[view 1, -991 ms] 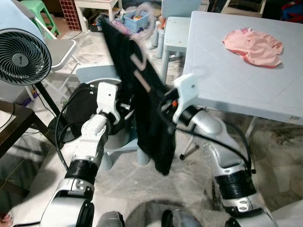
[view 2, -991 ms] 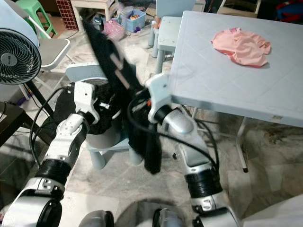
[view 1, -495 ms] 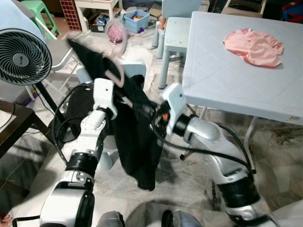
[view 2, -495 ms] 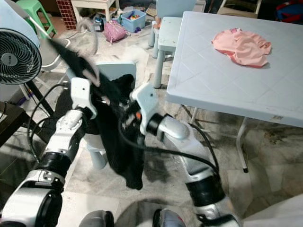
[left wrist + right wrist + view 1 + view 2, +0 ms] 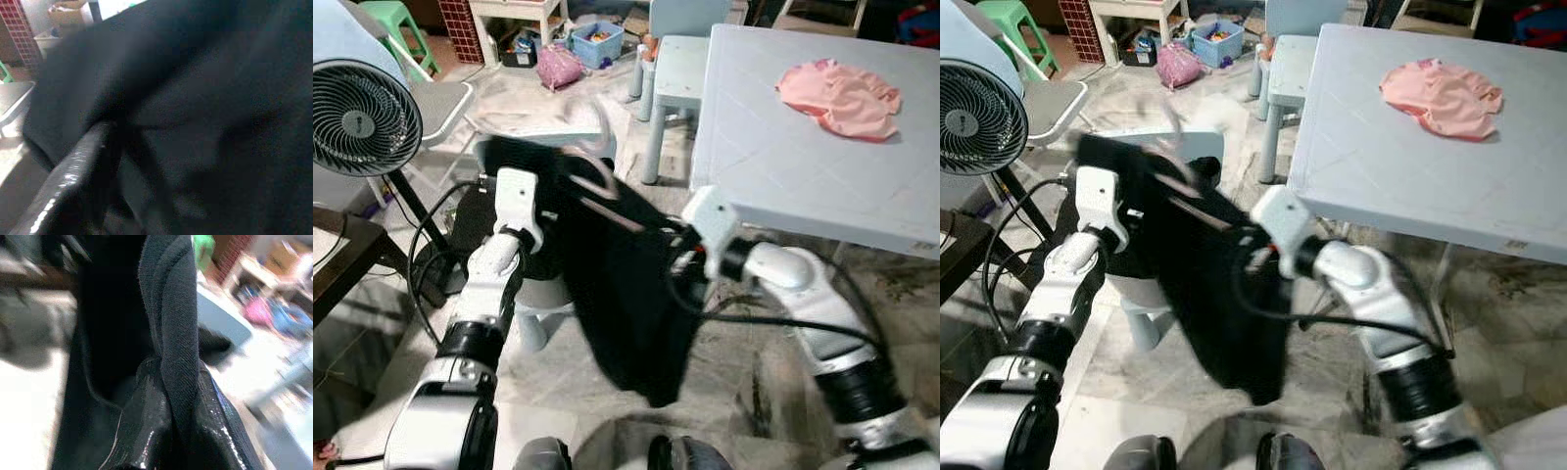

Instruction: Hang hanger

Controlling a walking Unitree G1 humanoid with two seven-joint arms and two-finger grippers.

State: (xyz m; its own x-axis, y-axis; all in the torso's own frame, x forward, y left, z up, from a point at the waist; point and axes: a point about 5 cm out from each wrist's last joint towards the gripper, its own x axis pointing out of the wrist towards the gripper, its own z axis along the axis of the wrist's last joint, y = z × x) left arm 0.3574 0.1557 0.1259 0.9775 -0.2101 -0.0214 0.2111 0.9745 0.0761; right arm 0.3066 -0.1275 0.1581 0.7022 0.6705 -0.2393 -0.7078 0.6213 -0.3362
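Black garment [image 5: 626, 284] on pinkish hanger [image 5: 597, 191], hung limp, matte, left of white table's [image 5: 783, 166] edge. Right gripper [image 5: 171, 396] pinched on a knit fold. Left gripper [image 5: 83, 171] buried in cloth; grip unclear.

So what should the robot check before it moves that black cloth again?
1. Right fingers pinch the black cloth: ok.
2. Left gripper has a hold: cannot tell, cloth hides it.
3. Hanger sits inside the cloth: cannot tell, blurred.
4. Cloth hangs off the floor: ok.
5. Table edge is away from the right arm: not ok, it is close.
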